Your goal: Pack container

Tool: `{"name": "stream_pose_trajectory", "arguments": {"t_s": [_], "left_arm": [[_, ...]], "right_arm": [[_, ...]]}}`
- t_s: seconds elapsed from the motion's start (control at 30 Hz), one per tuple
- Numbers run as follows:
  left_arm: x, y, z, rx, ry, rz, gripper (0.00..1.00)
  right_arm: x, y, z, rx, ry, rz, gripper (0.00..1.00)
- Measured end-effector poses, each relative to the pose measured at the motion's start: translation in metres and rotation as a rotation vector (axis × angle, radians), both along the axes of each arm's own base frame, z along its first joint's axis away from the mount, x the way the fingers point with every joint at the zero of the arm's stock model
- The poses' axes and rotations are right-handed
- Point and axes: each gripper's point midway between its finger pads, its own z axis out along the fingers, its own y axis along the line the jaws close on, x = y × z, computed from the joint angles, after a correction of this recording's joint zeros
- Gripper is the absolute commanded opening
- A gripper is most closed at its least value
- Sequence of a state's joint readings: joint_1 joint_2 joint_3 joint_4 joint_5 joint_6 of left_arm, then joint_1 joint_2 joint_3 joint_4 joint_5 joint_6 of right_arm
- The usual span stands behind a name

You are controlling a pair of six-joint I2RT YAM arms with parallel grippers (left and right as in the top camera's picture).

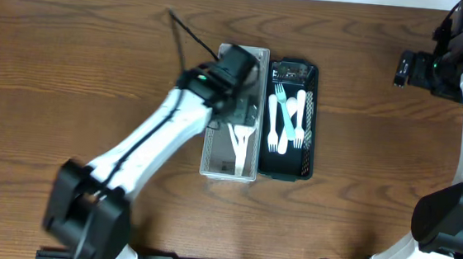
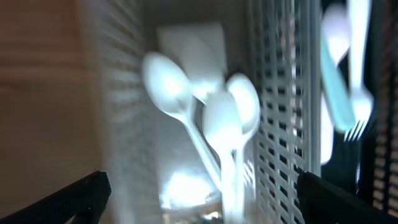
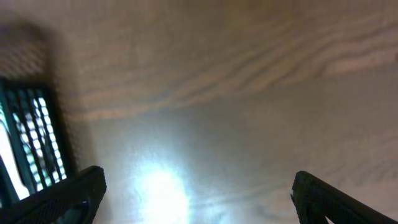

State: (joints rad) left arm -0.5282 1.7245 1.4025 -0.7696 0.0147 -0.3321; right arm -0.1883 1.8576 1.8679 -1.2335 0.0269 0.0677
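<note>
Plainly, the spoons [image 2: 221,118] lie inside the white basket [image 1: 209,157], four of them as far as the blurred left wrist view lets me count, bowls toward the far end and handles crossing one over another toward the camera. Since they are piled rather than laid flat, I judge that a light knock could roll the top one against the mesh wall or tip its handle over the rim. The left gripper [image 2: 205,202] hangs right above those handles with its claw spread wide and nothing between the fingers. That is where the main risk sits: a finger that dips at a slant could hook a handle or snag the basket's mesh. The basket looks light, so a snag would probably drag or lift it rather than let go. It stands touching the black basket [image 1: 309,127], which holds white and teal forks [image 1: 286,121]. A sideways shove would push both and might jumble the forks. How deep the left fingers reach below the rim I cannot tell. Well apart at the edge of the table [image 1: 71,67], the right gripper [image 3: 199,193] also has its claw apart and empty over bare wood, and it threatens nothing unless it crosses the left arm.
</note>
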Motion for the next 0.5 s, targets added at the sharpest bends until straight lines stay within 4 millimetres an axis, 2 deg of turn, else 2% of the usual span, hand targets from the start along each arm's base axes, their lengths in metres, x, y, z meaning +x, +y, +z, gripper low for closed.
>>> {"name": "stream_pose_trajectory", "arguments": {"t_s": [0.13, 0.23, 0.4, 0.5], "left_arm": [[0.031, 0.034, 0.060, -0.044, -0.204, 0.110, 0.98], [0.056, 0.074, 0.100, -0.070, -0.346, 0.228, 0.98], [0.093, 0.155, 0.131, -0.068, -0.505, 0.435, 0.98], [0.114, 0.202, 0.149, -0.068, -0.612, 0.541, 0.98]], "right_arm": [[0.029, 0.003, 0.012, 0.000, -0.125, 0.030, 0.99], [0.058, 0.011, 0.027, -0.020, -0.253, 0.067, 0.99], [0.111, 0.046, 0.071, -0.045, -0.519, 0.158, 0.99], [0.134, 0.063, 0.100, -0.051, -0.669, 0.195, 0.99]]}}
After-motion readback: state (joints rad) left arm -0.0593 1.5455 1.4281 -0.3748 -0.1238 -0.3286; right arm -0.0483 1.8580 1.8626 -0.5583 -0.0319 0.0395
